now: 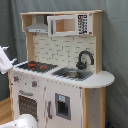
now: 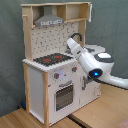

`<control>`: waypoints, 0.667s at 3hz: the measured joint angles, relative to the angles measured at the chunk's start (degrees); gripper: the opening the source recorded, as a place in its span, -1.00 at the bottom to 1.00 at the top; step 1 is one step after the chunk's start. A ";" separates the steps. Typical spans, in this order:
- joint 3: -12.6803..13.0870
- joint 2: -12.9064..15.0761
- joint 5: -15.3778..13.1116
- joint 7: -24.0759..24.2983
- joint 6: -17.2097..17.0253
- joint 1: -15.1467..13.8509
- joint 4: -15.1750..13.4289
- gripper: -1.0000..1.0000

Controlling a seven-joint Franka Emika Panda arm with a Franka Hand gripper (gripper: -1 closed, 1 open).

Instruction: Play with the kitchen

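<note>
The kitchen (image 1: 60, 80) is a tall white and light-wood toy unit, seen in both exterior views. It has a black-red hob (image 1: 35, 65), a grey sink (image 1: 71, 74), a black tap (image 1: 85, 59), an oven door (image 1: 27, 105), a hood (image 1: 37, 25) and a microwave shelf (image 1: 67, 24). My gripper (image 1: 4, 59) shows as a white shape at the first exterior view's left edge, just left of the hob. In the second exterior view my white arm (image 2: 85, 57) reaches from the right over the counter of the kitchen (image 2: 45, 80), beside the hob (image 2: 52, 59). The gripper shows at the arm's end there.
A grey curtain (image 1: 115, 45) hangs behind the kitchen. The unit stands on a wooden surface (image 2: 30, 117). A blue light (image 2: 95, 74) glows on the arm. A white rounded part (image 1: 25, 121) sits low in front of the oven door in the first exterior view.
</note>
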 joint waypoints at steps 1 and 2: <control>2.01 0.23 -1.32 -1.59 0.06 4.59 -2.51 1.00; 4.00 1.46 -1.30 -5.39 4.01 5.44 -3.50 1.00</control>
